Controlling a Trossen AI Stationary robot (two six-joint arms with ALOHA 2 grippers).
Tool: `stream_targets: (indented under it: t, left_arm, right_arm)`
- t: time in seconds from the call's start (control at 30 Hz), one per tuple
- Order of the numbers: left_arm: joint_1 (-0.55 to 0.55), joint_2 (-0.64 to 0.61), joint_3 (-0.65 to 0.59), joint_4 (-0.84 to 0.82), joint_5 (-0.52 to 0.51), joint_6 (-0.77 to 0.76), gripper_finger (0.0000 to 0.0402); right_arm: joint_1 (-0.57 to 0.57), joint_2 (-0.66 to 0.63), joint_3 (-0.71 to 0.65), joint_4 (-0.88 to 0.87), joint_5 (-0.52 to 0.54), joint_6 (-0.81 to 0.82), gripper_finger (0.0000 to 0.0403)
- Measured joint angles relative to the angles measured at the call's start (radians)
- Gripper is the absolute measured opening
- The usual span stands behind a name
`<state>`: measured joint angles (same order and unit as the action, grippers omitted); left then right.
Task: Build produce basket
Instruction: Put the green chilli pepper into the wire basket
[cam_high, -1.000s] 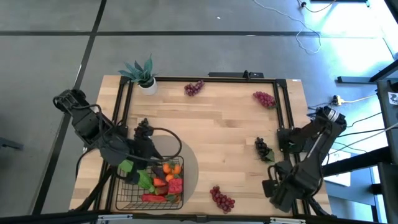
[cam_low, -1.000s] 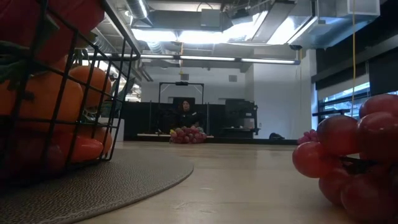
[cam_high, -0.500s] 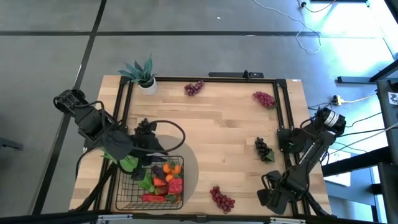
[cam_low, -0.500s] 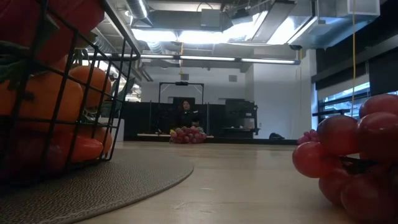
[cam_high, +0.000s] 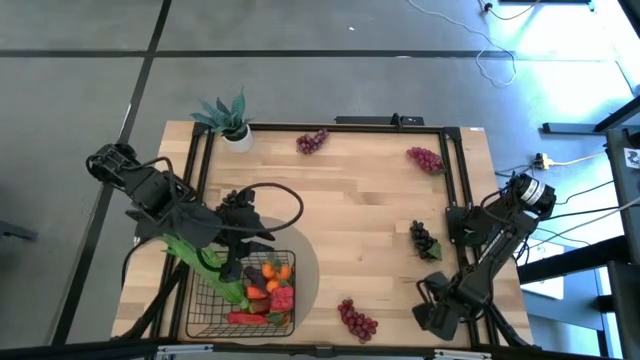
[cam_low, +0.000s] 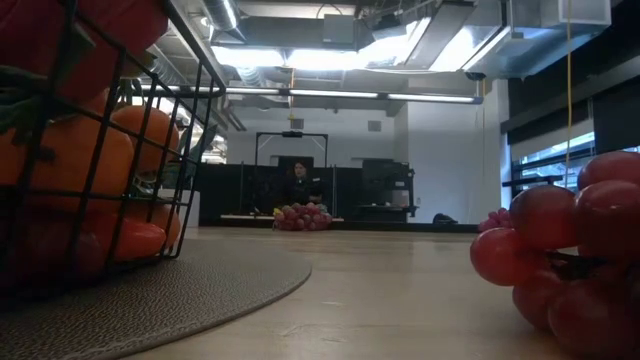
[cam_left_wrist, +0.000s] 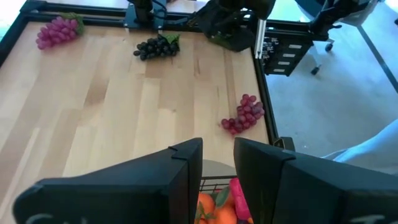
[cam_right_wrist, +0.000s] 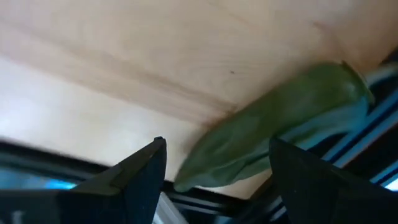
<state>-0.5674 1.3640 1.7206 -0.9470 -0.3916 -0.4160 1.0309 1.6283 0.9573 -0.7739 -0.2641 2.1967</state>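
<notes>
The dark wire basket (cam_high: 200, 318) stands on a round grey mat (cam_high: 306, 262) near the table's front left. It holds orange, red and green produce (cam_high: 268, 285). A long green pod (cam_high: 205, 262) lies across its left part. My left gripper (cam_left_wrist: 217, 146) hovers above the basket, slanting down, with a narrow empty gap between its fingers. My right gripper (cam_right_wrist: 217, 149) is low at the near right corner, open. Its fingers stand on either side of a green bean pod (cam_right_wrist: 273, 118) that lies on the wood beside the frame rail. I cannot tell whether they touch it.
Grape bunches lie loose on the table: purple ones at the far middle (cam_high: 312, 141) and far right (cam_high: 425, 158), a dark one at the right (cam_high: 423, 238), a red one at the near middle (cam_high: 357, 320). A potted plant (cam_high: 228, 118) stands far left. A person sits far behind the table (cam_low: 298, 180).
My right gripper has sunk toward the table at the near right corner and rolled its wrist, staying open. My left arm has swung a little toward the table's right above the basket, and more of the green pod shows beside it.
</notes>
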Motion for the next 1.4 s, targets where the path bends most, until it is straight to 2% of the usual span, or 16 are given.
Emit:
stream_targets:
  t: [0.17,0.3,0.5,0.73,0.97,1.17,1.27,1.4]
  left_arm:
    - [0.012,0.0,0.0,-0.001,0.0,0.0,0.0082]
    - [0.016,0.0,0.0,-0.002,0.0,0.0,0.0082]
    - [0.016,0.0,0.0,-0.002,0.0,0.0,0.0082]
    - [0.015,0.0,0.0,-0.002,0.001,-0.001,0.0082]
    - [0.015,0.0,0.0,-0.002,0.001,-0.002,0.0082]
    - [0.015,0.0,0.0,-0.002,0.001,-0.002,0.0082]
    - [0.015,0.0,0.0,-0.002,0.001,-0.003,0.0082]
    - [0.015,-0.001,0.0,-0.002,0.0,-0.003,0.0082]
  right_arm:
    - [0.0,-0.001,-0.001,-0.009,-0.029,-0.174,0.0265]
    - [0.004,-0.001,-0.003,-0.026,-0.082,-0.193,0.0265]
    - [0.005,0.018,-0.002,-0.011,-0.027,-0.209,0.0265]
    - [0.005,0.043,0.001,-0.004,-0.032,-0.288,0.0265]
    - [-0.025,0.043,0.003,0.019,0.026,-0.391,0.0265]
    - [-0.059,0.045,0.038,0.028,0.143,-0.501,0.0265]
    - [-0.079,0.047,0.051,0.026,0.192,-0.51,0.0265]
    - [-0.088,0.048,0.052,0.023,0.199,-0.513,0.0265]
